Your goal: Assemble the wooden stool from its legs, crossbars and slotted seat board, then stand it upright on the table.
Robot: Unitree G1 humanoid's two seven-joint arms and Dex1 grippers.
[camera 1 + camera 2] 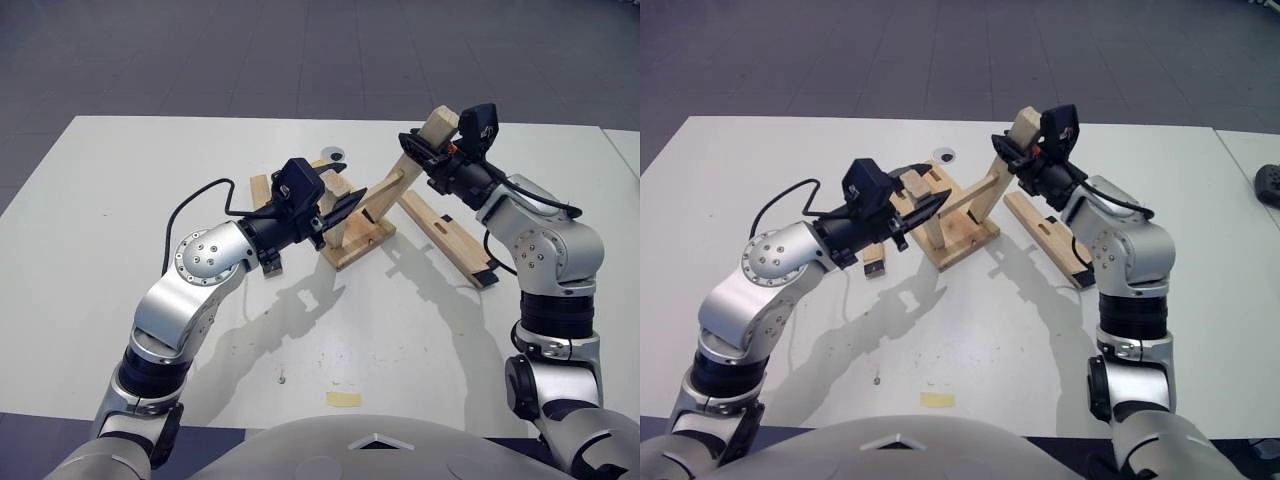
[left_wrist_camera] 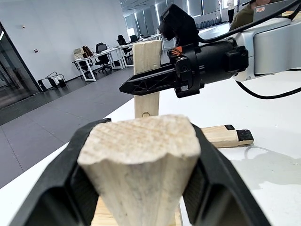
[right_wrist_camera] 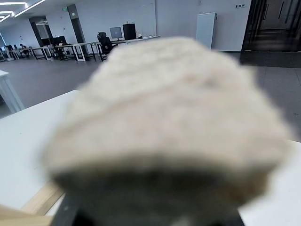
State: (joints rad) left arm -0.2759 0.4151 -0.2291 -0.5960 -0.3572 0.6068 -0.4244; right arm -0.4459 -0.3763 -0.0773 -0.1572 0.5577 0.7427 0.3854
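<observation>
Wooden stool (image 1: pixel 385 187) stands half-built at frame centre, seat board (image 1: pixel 362 243) flat on the table (image 1: pixel 150 180). Left gripper (image 1: pixel 345 203) clamps the upright leg (image 2: pixel 141 150) at its top. The right gripper (image 1: pixel 422 148) clamps the leaning leg (image 1: pixel 438 124), tilted toward upper right.

We count two black two-finger grippers, left gripper (image 1: pixel 345 205) and right gripper (image 1: pixel 425 148); two pale square-cut wooden legs, left leg (image 1: pixel 338 235) and right leg (image 1: pixel 440 122); one square pale wooden board (image 1: pixel 367 243); two flat wooden bars with black ends, right bar (image 1: pixel 447 236) and left bar (image 1: pixel 260 190); one yellow tape scrap (image 1: pixel 343 399); one white table (image 1: pixel 120 200).
</observation>
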